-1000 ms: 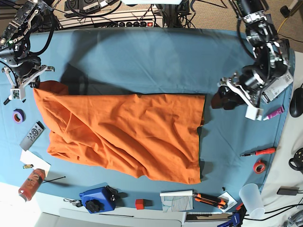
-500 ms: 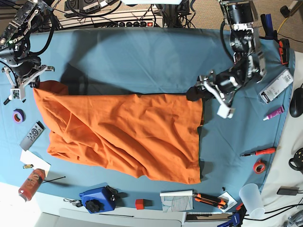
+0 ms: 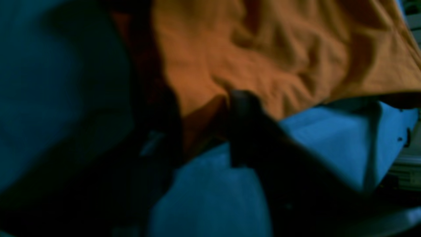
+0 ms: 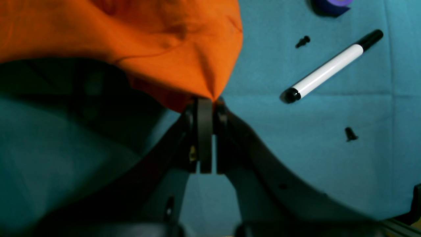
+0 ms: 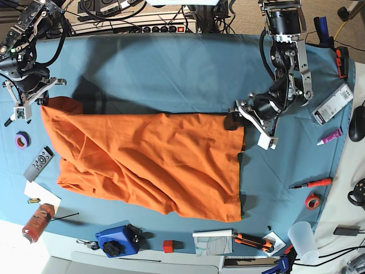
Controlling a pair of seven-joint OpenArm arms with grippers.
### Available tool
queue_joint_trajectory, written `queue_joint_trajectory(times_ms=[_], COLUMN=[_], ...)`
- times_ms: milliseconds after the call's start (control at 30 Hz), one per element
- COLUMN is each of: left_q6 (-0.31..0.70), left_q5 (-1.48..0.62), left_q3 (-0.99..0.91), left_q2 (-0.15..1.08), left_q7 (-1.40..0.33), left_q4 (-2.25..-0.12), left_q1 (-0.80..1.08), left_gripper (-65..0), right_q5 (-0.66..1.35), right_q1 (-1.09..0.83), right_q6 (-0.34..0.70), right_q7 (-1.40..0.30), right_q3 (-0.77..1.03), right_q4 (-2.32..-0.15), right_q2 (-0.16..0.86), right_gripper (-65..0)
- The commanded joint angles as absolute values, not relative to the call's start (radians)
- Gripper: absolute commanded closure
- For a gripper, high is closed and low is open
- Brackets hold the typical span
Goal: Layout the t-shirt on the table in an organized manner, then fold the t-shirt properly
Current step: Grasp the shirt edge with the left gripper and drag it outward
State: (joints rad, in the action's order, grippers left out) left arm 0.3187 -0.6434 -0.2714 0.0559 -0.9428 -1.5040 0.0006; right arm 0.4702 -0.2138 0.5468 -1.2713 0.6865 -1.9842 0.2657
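Left wrist view: blurred; left gripper [image 3: 210,131] sat at the edge of the bright orange cotton t-shirt [image 3: 279,59]; jaw state unreadable.

Right wrist view: right gripper [image 4: 206,102] pinched closed on a t-shirt corner; white black-capped marker [image 4: 332,67] lay nearby.

Base view: t-shirt lay spread mid-way across the blue-teal clothed table [image 5: 171,74], both grippers at its far corners.

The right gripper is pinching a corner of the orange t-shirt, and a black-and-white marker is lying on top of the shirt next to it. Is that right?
Almost. The right gripper does pinch a corner of the t-shirt, but the marker is not on the shirt. The right wrist view shows it lying on the table, on the bare blue cloth, apart from the orange fabric.
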Motion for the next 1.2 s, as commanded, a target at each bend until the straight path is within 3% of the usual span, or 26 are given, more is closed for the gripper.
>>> queue_joint_trajectory(times_ms=[0,33,167,300,433,500,600,733,800,900,933,1033,1100,1167], left_q6=[0.310,0.310,0.310,0.312,0.339,0.341,0.341,0.341,0.341,0.341,0.341,0.342,0.362,0.392], left_q5=[-0.621,-0.629,-0.694,-0.704,-0.738,-0.764,-0.764,-0.764,-0.764,-0.764,-0.764,-0.764,-0.767,-0.787], left_q3=[-0.271,-0.271,-0.292,-0.374,-0.453,-0.461,-0.461,-0.474,-0.493,-0.527,-0.537,-0.570,-0.595,-0.617], left_q2=[0.059,0.059,0.059,0.059,0.081,0.107,0.150,0.196,0.203,0.202,0.202,0.203,0.203,0.203], left_q7=[-1.002,-1.027,-1.136,-1.191,-1.206,-1.206,-1.212,-1.212,-1.212,-1.211,-1.209,-1.205,-1.205,-1.216], left_q4=[-1.506,-1.507,-1.524,-1.600,-1.685,-1.711,-1.751,-1.830,-1.866,-1.903,-1.905,-1.905,-1.905,-1.905], left_q1=[0.000,-0.001,0.000,0.003,0.030,0.058,0.109,0.196,0.236,0.295,0.308,0.339,0.351,0.363], left_gripper=[-6.9,0.0,0.0,0.0,0.0,0.0,0.0,0.0,0.0,0.0,0.0,0.0,0.0,0.0], right_q5=[0.472,0.471,0.471,0.513,0.718,0.690,0.631,0.852,0.834,0.711,0.699,0.736,0.731,0.718], right_q1=[-0.208,-0.208,-0.208,-0.209,-0.274,-0.296,-0.308,-0.357,-0.395,-0.437,-0.443,-0.452,-0.468,-0.490], right_q6=[0.547,0.549,0.590,0.550,0.644,0.654,0.539,0.675,0.679,0.559,0.559,0.688,0.688,0.606], right_q7=[-1.238,-1.227,-1.221,-1.235,-1.368,-1.345,-1.261,-1.396,-1.396,-1.258,-1.269,-1.396,-1.396,-1.301], right_q3=[0.694,0.694,0.698,0.734,0.701,0.694,0.725,0.666,0.628,0.637,0.636,0.603,0.595,0.611], right_q4=[-2.001,-2.001,-2.001,-2.001,-2.001,-2.001,-2.001,-2.001,-2.001,-2.001,-2.001,-2.001,-2.001,-2.001], right_q2=[0.282,0.282,0.282,0.281,0.297,0.296,0.285,0.277,0.277,0.276,0.275,0.276,0.277,0.274], right_gripper=[0.0,0.0,0.0,0.0,0.0,0.0,0.0,0.0,0.0,0.0,0.0,0.0,0.0,0.0])
